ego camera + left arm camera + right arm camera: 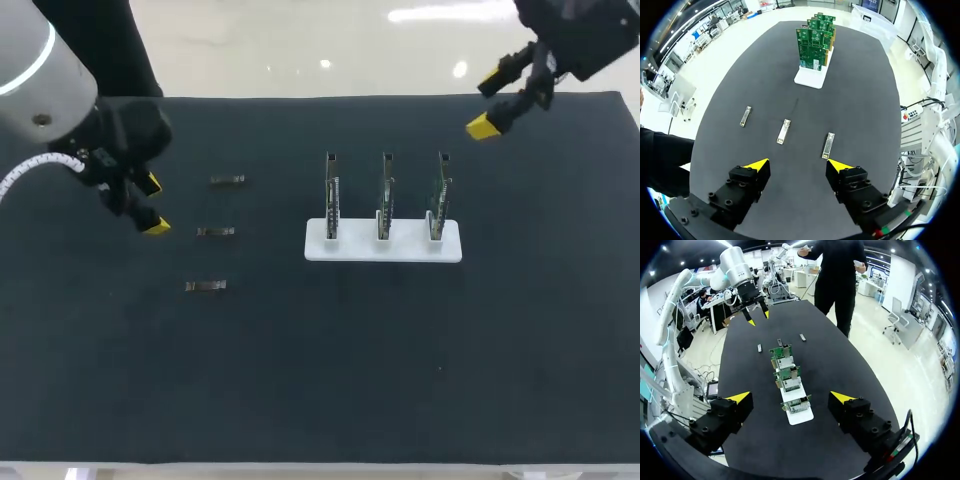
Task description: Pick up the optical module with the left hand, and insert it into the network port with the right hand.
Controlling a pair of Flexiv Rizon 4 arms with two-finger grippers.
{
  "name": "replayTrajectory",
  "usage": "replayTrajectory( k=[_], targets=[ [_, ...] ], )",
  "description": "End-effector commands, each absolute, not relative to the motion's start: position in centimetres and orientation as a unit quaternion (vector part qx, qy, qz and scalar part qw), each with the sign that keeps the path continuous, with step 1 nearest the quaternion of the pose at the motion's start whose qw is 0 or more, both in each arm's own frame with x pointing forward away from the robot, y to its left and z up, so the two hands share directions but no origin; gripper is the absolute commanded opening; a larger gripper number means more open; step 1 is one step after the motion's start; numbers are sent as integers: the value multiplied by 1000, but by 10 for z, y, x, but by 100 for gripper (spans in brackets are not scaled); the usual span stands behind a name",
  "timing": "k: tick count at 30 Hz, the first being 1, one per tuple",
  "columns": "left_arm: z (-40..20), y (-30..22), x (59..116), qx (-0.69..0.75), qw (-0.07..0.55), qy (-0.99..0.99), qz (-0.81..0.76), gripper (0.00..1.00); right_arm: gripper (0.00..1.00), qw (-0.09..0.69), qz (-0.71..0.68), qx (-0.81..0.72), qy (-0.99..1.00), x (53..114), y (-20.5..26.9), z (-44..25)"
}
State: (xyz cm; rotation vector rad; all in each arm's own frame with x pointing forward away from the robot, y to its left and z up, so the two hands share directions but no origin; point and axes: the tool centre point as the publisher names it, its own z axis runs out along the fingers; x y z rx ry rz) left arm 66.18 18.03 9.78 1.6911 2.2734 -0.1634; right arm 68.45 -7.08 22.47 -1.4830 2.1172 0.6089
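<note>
Starting at the left end effector (pixel 798 166): hanging over the left side of the table (pixel 320 400), spreading its yellow-tipped fingers wide, pinching nothing.

Moving just ahead of it: finding three optical modules (pixel 828 145) lying flat on the matte black surface, apart from one another in a loose row; seeing the middle module (pixel 783 131) sitting almost straight ahead between the two finger lines, the other two lying off toward either finger; each looking like a slim, flat metallic bar, grey and faintly shiny; each pointing its long axis away from the end effector toward the boards, so probably calling for a forward reach, a descent, and a closing across the narrow width rather than end to end.

Going farther: reaching three green circuit boards (pixel 812 50) standing upright on edge, side by side in a white holder (pixel 355 248) of smooth plastic look; not managing to make out the network port itself at this range.

Ending farthest out: finding the right end effector (pixel 490 100) hanging near the table's far right corner, fingers likewise spread and empty, well apart from the modules with the boards standing between; judging the left arm far nearer for the pick.
</note>
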Motion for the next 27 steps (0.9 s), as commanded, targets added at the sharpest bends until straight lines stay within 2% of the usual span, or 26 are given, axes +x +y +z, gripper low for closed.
replayTrajectory(
  k=[1, 17, 27],
  targets=[
    [98, 180, 662, 589, 150, 792, -56, 100, 100, 210, 248, -547, 772, 691, -61, 227],
    [98, 179, 661, 596, 155, 786, -59, 100, 100, 227, 248, -539, 772, 685, -58, 226],
    [79, 183, 649, 696, 94, 712, -18, 100, 100, 227, 248, -539, 772, 685, -58, 226]
  ],
)
